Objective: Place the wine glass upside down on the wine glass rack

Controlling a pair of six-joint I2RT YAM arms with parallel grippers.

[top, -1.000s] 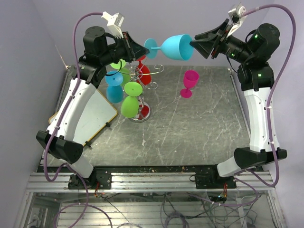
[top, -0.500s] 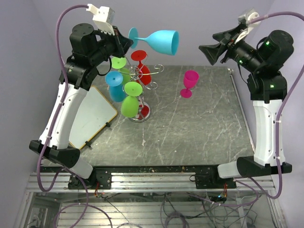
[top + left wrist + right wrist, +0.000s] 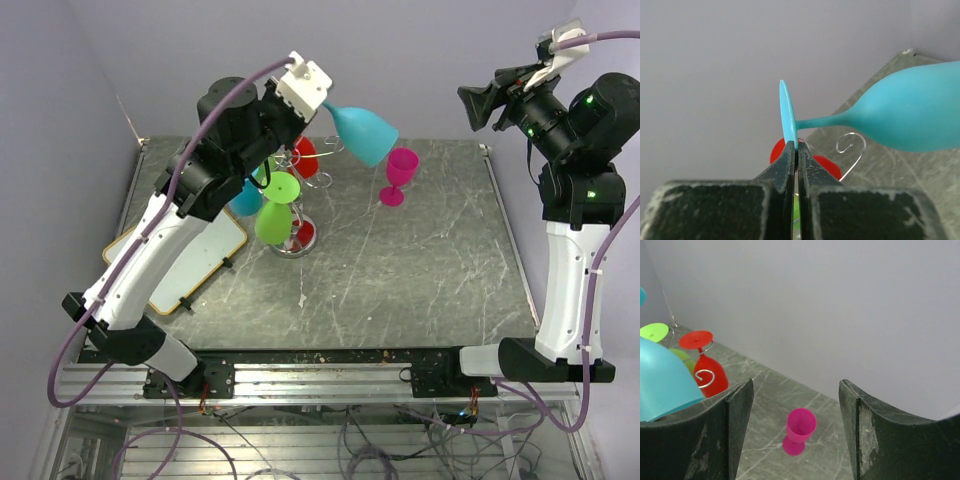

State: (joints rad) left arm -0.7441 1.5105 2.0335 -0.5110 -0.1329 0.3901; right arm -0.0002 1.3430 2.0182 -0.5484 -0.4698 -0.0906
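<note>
Wine glass [image 3: 365, 133]: turquoise, opaque; aloft over the far edge of the worktop [image 3: 420, 280], bowl tipped down and rightward, just right of the wine glass rack [image 3: 296, 247].
Left pincer [image 3: 795, 150]: pressed together on the rim of the glass's foot, edge-on.
Right pincer [image 3: 795, 387]: spread, holding nothing, up by the far right corner.
Handling: likely light, stiff, smooth plastic; so thin a pinch may let it swivel.
Hold: the foot rim suits, leaving the stem free for a scroll arm.
Rack load: coloured glasses [image 3: 270, 222] hanging foot-up.
</note>
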